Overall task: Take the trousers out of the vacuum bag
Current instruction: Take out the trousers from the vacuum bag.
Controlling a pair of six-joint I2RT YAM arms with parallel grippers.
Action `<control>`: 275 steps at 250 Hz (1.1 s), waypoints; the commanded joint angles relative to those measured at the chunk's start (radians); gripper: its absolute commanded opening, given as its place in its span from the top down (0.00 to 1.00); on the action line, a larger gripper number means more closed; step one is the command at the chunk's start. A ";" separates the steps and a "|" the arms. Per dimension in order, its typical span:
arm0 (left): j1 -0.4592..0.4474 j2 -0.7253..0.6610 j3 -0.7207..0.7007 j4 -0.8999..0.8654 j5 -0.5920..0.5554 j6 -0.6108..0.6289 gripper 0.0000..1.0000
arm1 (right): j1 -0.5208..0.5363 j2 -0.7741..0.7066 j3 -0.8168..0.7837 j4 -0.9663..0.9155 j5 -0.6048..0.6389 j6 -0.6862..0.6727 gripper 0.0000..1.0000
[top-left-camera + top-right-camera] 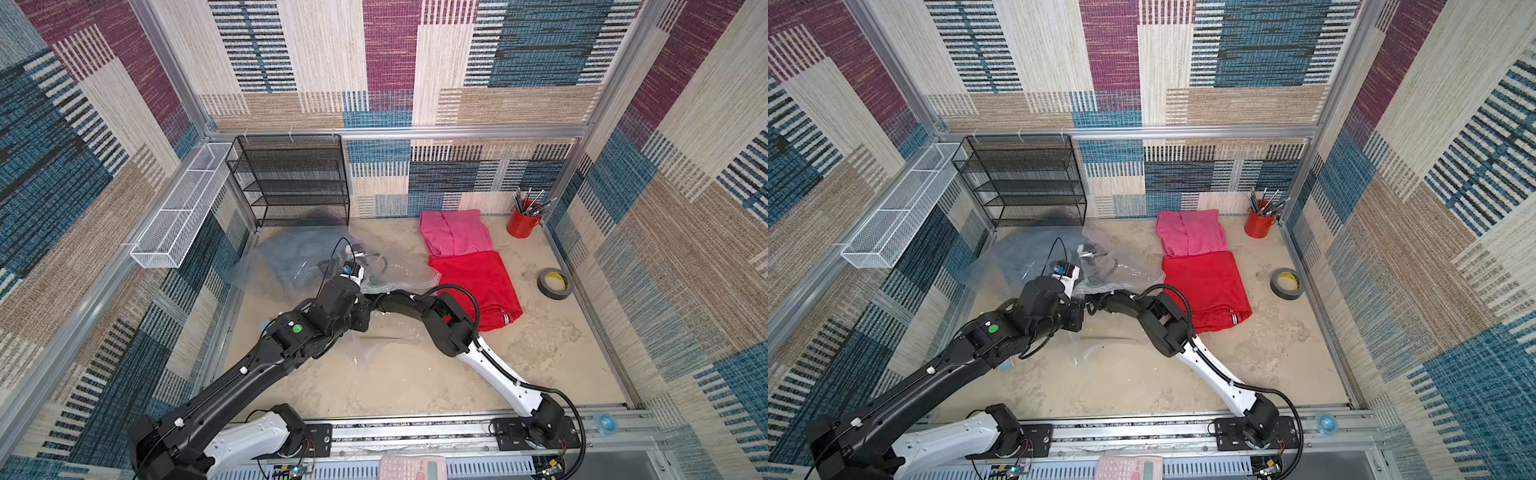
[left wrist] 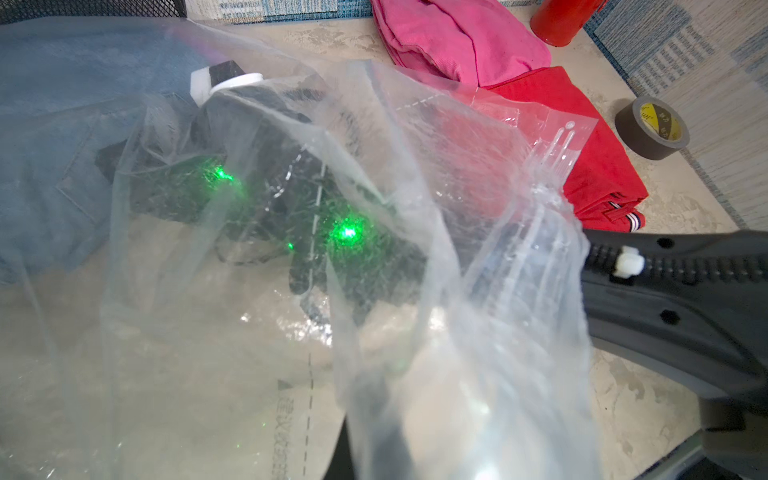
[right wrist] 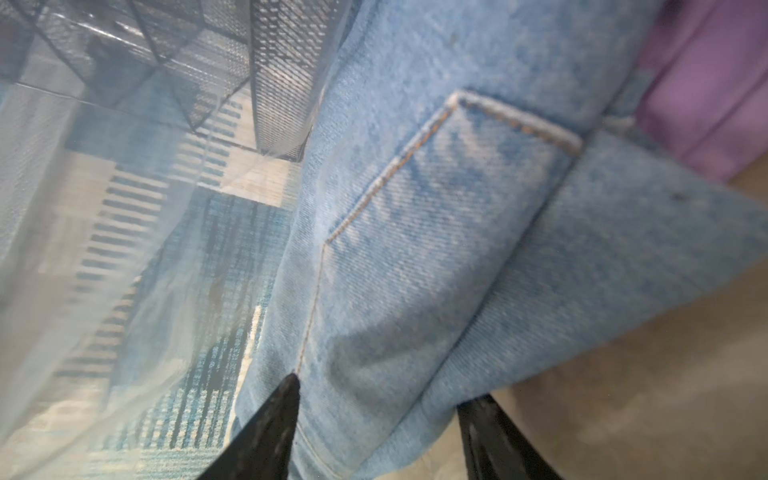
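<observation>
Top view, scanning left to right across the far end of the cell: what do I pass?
white wire basket → black mesh shelf → pink trousers → red pencil cup

Even, diffuse white light fills both top views, leaving only faint, soft shadows on the bench (image 1: pixel 415 386), while the wide lens bows the patterned walls (image 1: pixel 1433 208) towards the edges. In the left wrist view the crinkled vacuum bag (image 2: pixel 457 291) throws white glare and scatters green pinpoints. In the right wrist view the denim trousers (image 3: pixel 457 249) sit close to the lens, smeared and out of focus.
</observation>
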 commanded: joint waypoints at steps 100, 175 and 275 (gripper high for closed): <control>0.000 -0.006 -0.023 0.005 -0.032 0.017 1.00 | -0.013 0.070 0.137 -0.065 -0.021 0.016 0.81; 0.000 0.009 -0.053 0.017 -0.098 0.014 1.00 | -0.013 -0.162 -0.224 0.105 -0.026 -0.003 1.00; 0.007 0.016 -0.092 0.047 -0.163 -0.013 1.00 | -0.016 -0.407 -0.638 0.289 -0.026 -0.006 1.00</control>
